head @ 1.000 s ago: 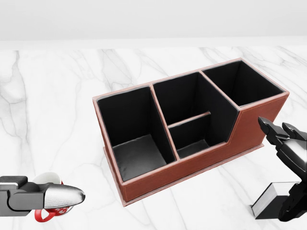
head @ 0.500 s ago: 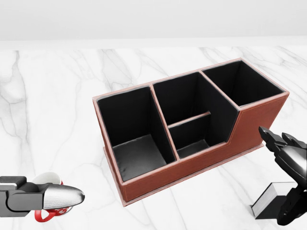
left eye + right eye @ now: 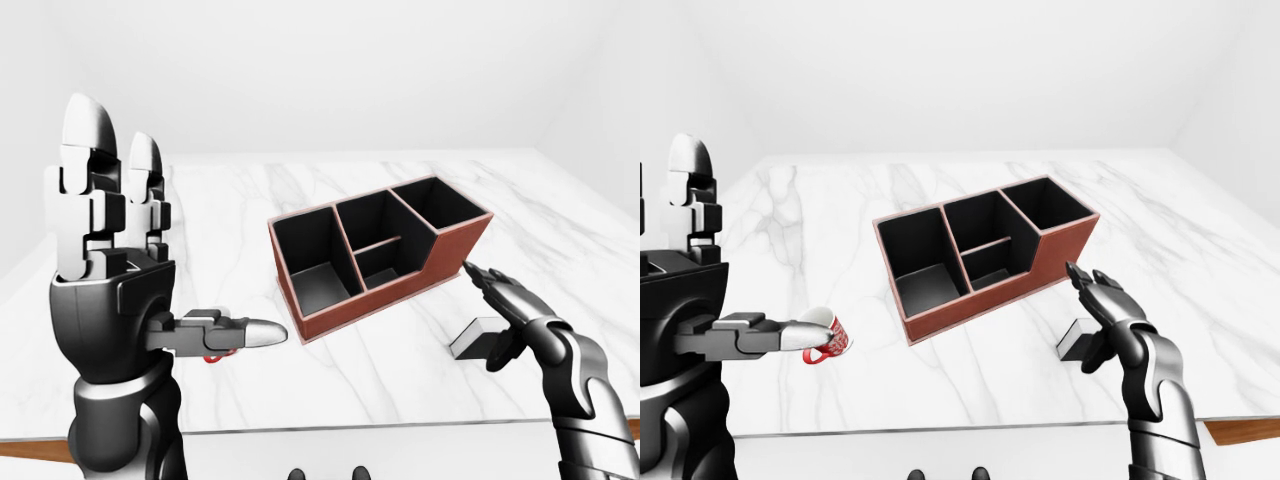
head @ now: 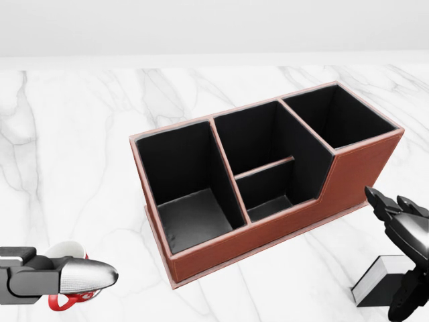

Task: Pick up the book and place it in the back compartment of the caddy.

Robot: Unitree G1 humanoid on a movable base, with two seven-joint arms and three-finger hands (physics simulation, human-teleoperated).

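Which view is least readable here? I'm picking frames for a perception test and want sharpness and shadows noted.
All three are sharp renders, with no blur or glare. Left-eye view: the raised left hand blocks much of its left side. Head view: caddy interiors are near-black, with soft shadows on the marble table. Right-eye view: the book is small and partly hidden behind the right hand.

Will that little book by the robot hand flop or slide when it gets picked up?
The book looks like a small rigid block, so probably stiff. It stands upright on smooth marble, so a push may slide it.
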